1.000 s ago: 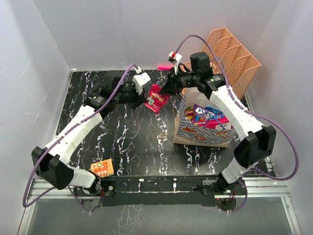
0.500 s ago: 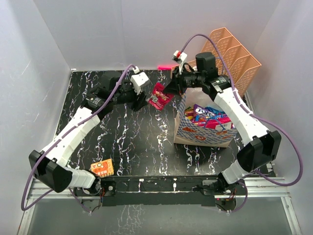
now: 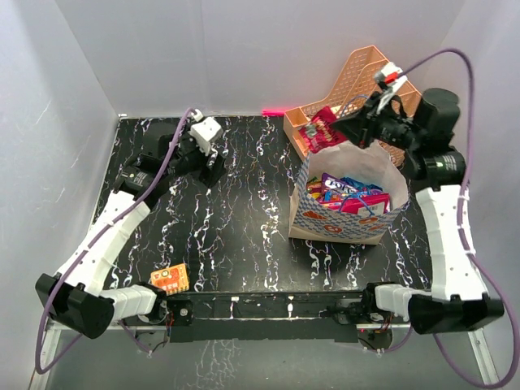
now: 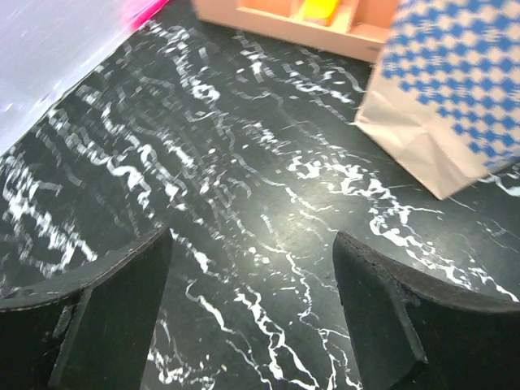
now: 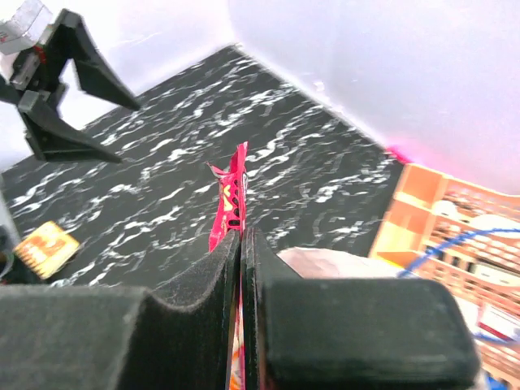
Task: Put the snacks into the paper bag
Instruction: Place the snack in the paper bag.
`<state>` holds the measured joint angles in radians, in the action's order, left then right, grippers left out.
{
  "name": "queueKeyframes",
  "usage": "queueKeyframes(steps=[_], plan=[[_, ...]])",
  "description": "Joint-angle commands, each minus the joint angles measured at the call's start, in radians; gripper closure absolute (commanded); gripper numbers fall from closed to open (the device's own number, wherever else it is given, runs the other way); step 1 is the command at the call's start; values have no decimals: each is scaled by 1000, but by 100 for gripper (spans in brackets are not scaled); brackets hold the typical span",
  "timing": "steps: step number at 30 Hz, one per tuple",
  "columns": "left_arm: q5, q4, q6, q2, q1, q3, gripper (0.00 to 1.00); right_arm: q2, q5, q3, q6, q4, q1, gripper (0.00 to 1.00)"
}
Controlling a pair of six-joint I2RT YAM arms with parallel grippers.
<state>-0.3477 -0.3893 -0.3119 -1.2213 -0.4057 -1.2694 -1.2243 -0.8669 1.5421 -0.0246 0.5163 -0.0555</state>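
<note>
Pink snack packet point(image 3: 320, 130) pinched in the right hand point(image 5: 241, 242) near the paper bag point(image 3: 341, 227), left hand point(image 4: 252, 248) wide and empty.

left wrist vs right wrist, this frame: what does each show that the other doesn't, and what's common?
Left wrist only: the paper bag's blue patterned side. Right wrist only: the right gripper shut on a pink packet, and an orange packet lying on the table. Both: the left gripper, jaws open and empty; the black marble table; the peach organizer; a pink object at the back wall.
</note>
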Motion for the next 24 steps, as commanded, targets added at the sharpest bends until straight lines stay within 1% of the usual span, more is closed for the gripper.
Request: queueKeyframes(steps=[1, 4, 6, 9, 11, 13, 18, 20, 24], plan=[[127, 51, 93, 52, 89, 34, 19, 113, 159, 8, -70, 22, 49, 92], [139, 62, 135, 78, 160, 51, 15, 161, 326, 10, -162, 111, 52, 92], [143, 62, 142, 102, 189, 53, 13, 181, 418, -5, -202, 156, 52, 92], [155, 61, 142, 128, 213, 57, 11, 197, 501, -41, -236, 208, 52, 92], [164, 62, 140, 144, 227, 63, 9, 209, 511, -71, -248, 223, 52, 92], [167, 64, 137, 152, 241, 73, 8, 216, 489, -98, -254, 227, 52, 92], [138, 77, 144, 163, 270, 112, 7, 197, 363, -144, -256, 242, 52, 92], [126, 77, 145, 164, 274, 117, 7, 180, 386, -155, -256, 242, 52, 92], [89, 81, 147, 168, 275, 132, 7, 138, 511, -165, -265, 259, 52, 92]])
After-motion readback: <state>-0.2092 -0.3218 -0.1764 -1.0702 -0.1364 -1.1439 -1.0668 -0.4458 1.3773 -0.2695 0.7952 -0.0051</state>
